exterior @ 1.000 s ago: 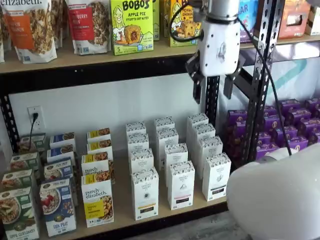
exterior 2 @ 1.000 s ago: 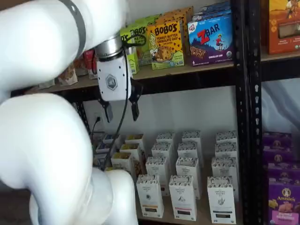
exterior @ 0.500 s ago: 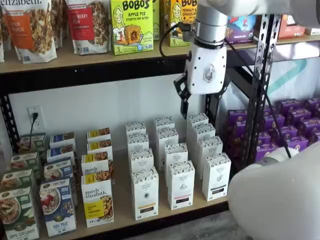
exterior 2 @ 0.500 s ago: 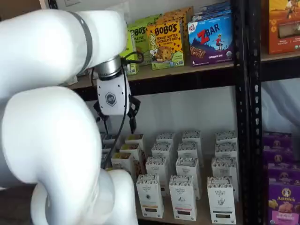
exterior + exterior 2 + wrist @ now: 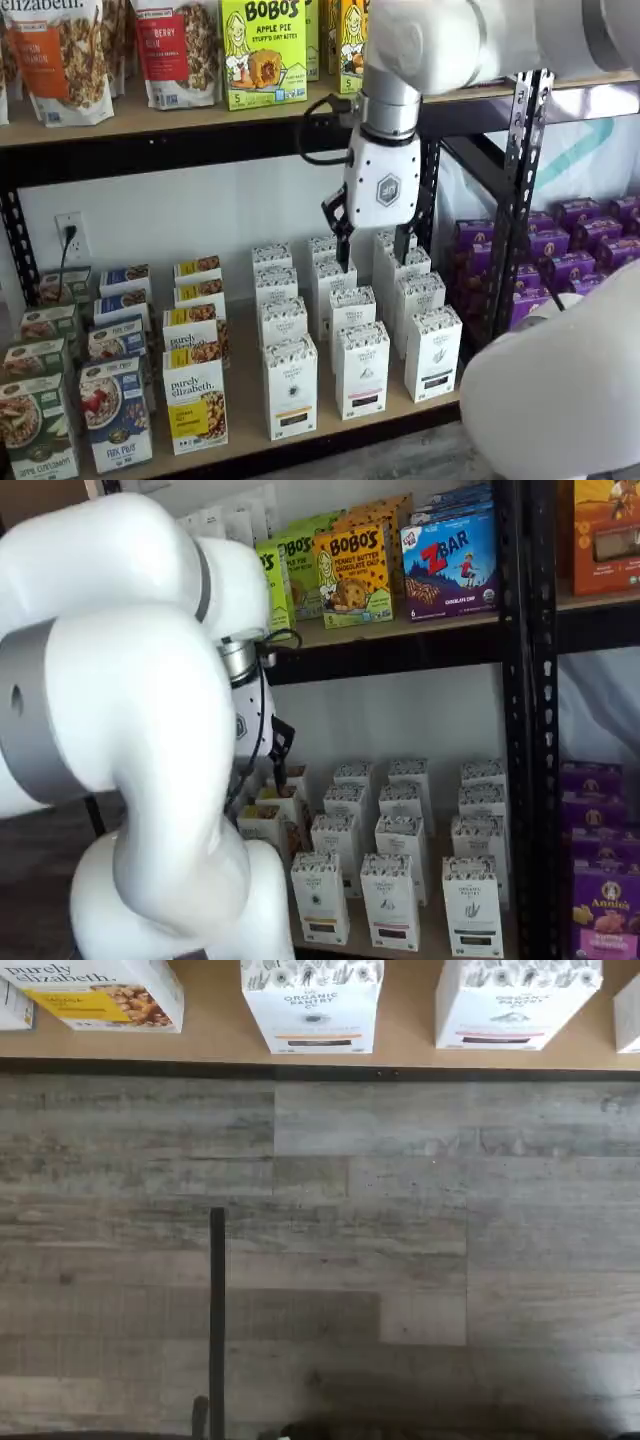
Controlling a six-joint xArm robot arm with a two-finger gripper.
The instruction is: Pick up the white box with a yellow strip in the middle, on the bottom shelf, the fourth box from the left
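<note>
The white box with a yellow strip stands upright in the front row of the bottom shelf, right of a purely elizabeth box. It shows in both shelf views and in the wrist view, at the shelf's front edge. My gripper hangs in front of the shelves, well above and right of that box. Its two black fingers are apart with a plain gap and hold nothing. In a shelf view the arm hides most of it; only one finger shows.
More white boxes stand in rows right of and behind the target. Cereal boxes fill the shelf's left. Purple boxes sit beyond the black upright. The upper shelf board is overhead. The wrist view shows wood floor.
The gripper has moved left and down, from the upper shelf's edge to in front of the white boxes. The arm now covers more of both shelf views.
</note>
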